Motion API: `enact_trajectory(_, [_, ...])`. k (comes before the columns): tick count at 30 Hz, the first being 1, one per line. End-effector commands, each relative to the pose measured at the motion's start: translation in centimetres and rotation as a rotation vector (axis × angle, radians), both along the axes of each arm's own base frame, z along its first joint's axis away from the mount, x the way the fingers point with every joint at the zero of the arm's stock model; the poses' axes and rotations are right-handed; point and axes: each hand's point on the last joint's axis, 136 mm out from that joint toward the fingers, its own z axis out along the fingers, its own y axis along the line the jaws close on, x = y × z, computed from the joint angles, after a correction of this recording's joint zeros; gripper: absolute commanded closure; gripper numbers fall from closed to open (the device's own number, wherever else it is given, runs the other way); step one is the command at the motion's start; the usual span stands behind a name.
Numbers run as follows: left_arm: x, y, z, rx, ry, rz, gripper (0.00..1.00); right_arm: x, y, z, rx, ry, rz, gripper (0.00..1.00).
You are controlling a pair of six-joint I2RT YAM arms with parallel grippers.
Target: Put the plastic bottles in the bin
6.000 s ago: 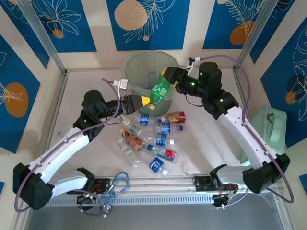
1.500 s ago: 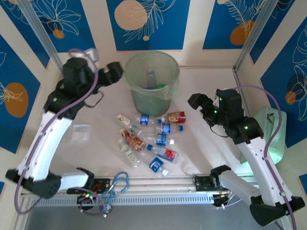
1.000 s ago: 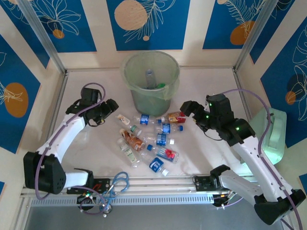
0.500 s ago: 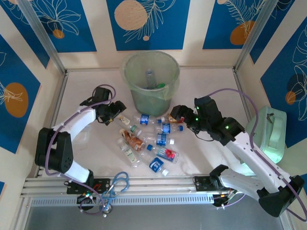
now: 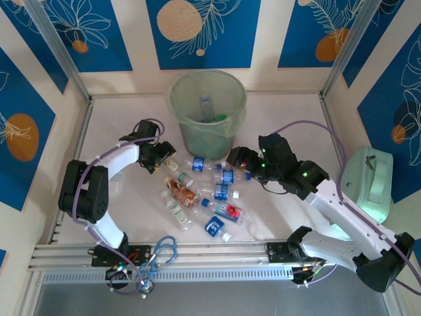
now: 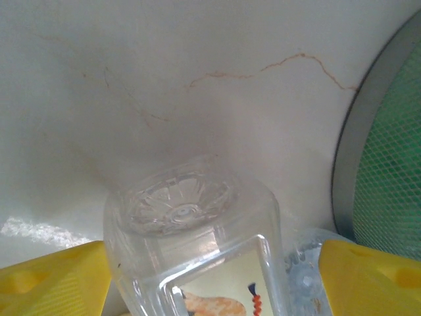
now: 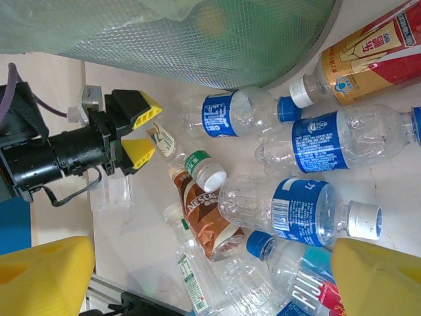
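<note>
Our left end effector (image 7: 141,130) has its fingers apart, straddling the base of a clear cream-labelled bottle (image 6: 191,224) lying on the table (image 6: 164,79). Nothing is clamped yet. Another bottle's base sits just inside the finger on the bin side, so closing from here could nip both, or squeeze the slick plastic out forwards. The bin (image 5: 200,139) stands just beyond this end effector.

Our right end effector (image 5: 238,160) is also spread wide and empty, over the plastic bottles (image 7: 296,210) packed beneath it. They touch one another, so coming down may scatter them or trap two at once.

A brown bottle (image 7: 200,210) reads NESCAFE. The bottle beside one fingertip (image 7: 309,296) seems to say FIJI, though it is cut off. A red-and-gold bottle (image 7: 368,46) carries Chinese characters.
</note>
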Motion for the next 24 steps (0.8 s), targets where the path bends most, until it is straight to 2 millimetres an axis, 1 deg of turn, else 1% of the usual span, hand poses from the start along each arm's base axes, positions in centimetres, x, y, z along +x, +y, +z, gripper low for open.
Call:
enact_trajectory(1, [0.6,-0.2,-0.4,0.016,0.005,0.009,0.22,0.4,0.4,1.3,0.007,-0.039,0.006,0.07])
enact_trajectory(7, [0.4,-0.2,-1.6,0.025,0.038,-0.002,0.28,0.4,0.5,1.4,0.004,-0.043,0.009,0.07])
enact_trajectory(10, [0.4,-0.2,-1.5,0.023,0.031,-0.003,0.32,0.4,0.5,1.5,0.003,-0.045,0.01,0.07])
enact_trajectory(12, [0.5,-0.2,-1.1,0.024,0.018,-0.002,0.36,0.4,0.6,1.6,0.001,-0.049,0.013,0.08])
enact_trajectory(19, [1.4,-0.1,1.0,0.016,-0.043,0.0,0.43,0.3,0.7,2.5,0.001,-0.067,0.022,0.08])
enact_trajectory(22, [1.9,0.0,2.9,0.001,-0.1,0.004,0.46,0.3,0.9,3.0,0.002,-0.079,0.038,0.09])
enact_trajectory(24, [2.2,0.3,4.7,-0.005,-0.152,0.008,0.47,0.3,1.5,3.4,0.006,-0.095,0.063,0.09])
